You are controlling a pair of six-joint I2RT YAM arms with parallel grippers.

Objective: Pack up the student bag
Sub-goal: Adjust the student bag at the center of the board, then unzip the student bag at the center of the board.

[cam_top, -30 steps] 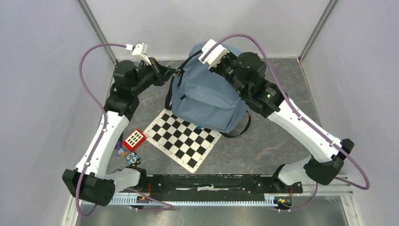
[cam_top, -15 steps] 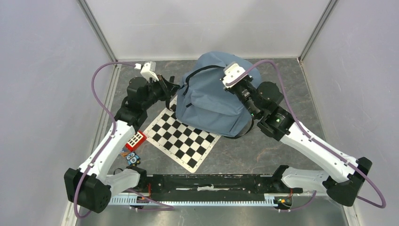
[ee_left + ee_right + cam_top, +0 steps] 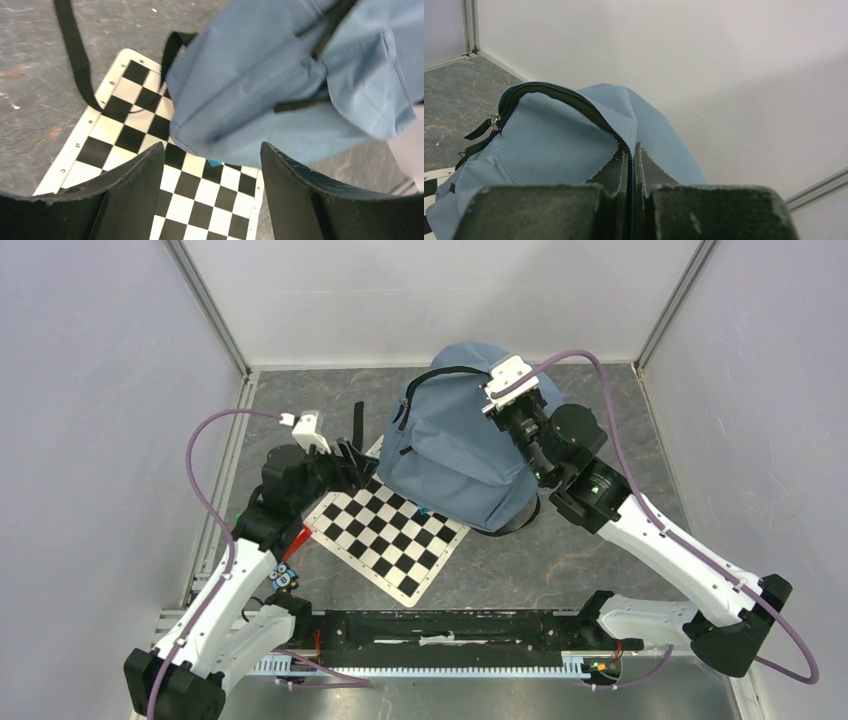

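Observation:
The student bag (image 3: 455,455) is a grey-blue backpack with black zips, held up over the far corner of a chessboard mat (image 3: 385,537). My right gripper (image 3: 503,410) is shut on the bag's zipped top rim; in the right wrist view the gripper (image 3: 632,152) pinches the black zip and the bag (image 3: 549,145) hangs below. My left gripper (image 3: 366,465) stands open just left of the bag, touching nothing. In the left wrist view the left gripper (image 3: 212,165) frames bare chessboard (image 3: 200,200), with the bag (image 3: 280,85) beyond.
A loose black strap (image 3: 75,60) trails from the bag over the floor and the mat's corner. A small blue thing (image 3: 215,162) peeks from under the bag. A red block (image 3: 297,540) and an owl-print item (image 3: 282,577) lie by the left arm. Walls stand close behind.
My left gripper has opened, let go of the bag's left side and drawn back toward me. The right gripper has carried the bag lower and slightly right.

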